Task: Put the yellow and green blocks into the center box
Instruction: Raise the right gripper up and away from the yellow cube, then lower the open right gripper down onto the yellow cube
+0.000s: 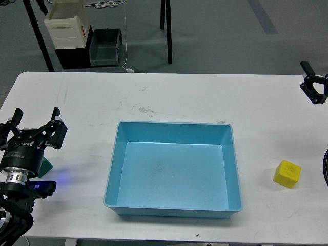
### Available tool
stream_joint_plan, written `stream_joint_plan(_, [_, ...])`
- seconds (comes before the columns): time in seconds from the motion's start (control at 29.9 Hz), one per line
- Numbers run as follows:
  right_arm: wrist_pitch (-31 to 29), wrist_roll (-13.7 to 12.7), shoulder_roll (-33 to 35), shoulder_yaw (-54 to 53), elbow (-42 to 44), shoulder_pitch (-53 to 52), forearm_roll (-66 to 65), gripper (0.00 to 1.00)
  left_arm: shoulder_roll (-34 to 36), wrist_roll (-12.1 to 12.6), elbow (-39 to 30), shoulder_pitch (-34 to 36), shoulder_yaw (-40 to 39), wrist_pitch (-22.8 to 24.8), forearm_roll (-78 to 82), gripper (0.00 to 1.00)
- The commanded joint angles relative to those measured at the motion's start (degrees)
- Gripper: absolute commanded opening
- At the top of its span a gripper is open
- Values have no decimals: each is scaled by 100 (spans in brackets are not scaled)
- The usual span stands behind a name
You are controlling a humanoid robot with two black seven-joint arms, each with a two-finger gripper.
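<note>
Two blocks confront you: green block (47, 166) just beneath your spread left gripper (34, 124), yellow block (287, 173) well below your right gripper (313, 87), whose state is unclear.

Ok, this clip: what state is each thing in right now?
Blue tray: empty, flat on the table.
Yellow block: on the table, right of the tray.
Green block: on the table, mostly hidden under the left gripper.
Left gripper: open.
Right gripper: partly out of view, state unclear.

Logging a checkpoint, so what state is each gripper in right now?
Left gripper: jaws open, holding nothing, above the green block.
Right gripper: cannot be told, partly out of view.
</note>
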State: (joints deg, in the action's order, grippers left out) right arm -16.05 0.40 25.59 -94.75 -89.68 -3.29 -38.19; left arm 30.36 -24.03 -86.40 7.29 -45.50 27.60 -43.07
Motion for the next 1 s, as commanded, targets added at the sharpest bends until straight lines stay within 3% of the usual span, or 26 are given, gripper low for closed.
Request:
stream_joint_plan(0.0, [-3, 4, 936, 797, 82, -653, -1583, 100, -4, -5, 0, 0, -3, 0, 0, 100])
stream_joint_plan(0.1, [-38, 48, 1745, 1676, 82, -1409, -2436, 99, -4, -5, 35, 0, -12, 0, 0, 100])
stream_joint_plan(0.17, [-38, 337, 2307, 2309, 100, -1866, -3069, 99, -30, -5, 44, 27, -21, 0, 0, 100])
stream_joint_plan(0.23, [-56, 1020, 2765, 2933, 126, -2402, -3772, 100, -56, -5, 44, 44, -29, 0, 0, 100])
stream_joint_plan(0.33, [-65, 2294, 3258, 4074, 126, -3385, -4879, 100, -65, -5, 44, 44, -30, 0, 0, 100])
stream_joint_plan(0.4, [-74, 2760, 3451, 4874, 117, -4027, -5494, 100, -65, -5, 44, 36, -30, 0, -9, 100])
stream_joint_plan(0.54, [-161, 2760, 3847, 6395, 21, -5310, -6489, 100, -109, -5, 53, 36, -30, 0, -9, 100])
stream_joint_plan(0.67, [-731, 2760, 4224, 7425, -435, -6304, -6710, 100, -118, -5, 53, 44, -38, 0, -9, 100])
stream_joint_plan(0.8, [-1014, 2760, 4805, 7805, -954, -6614, -7254, 100, -171, -5, 53, 44, -38, 0, -9, 100])
stream_joint_plan(0.97, [-1032, 2760, 4920, 8304, -964, -6518, -7642, 100, -206, -5, 53, 27, -109, 0, -9, 100])
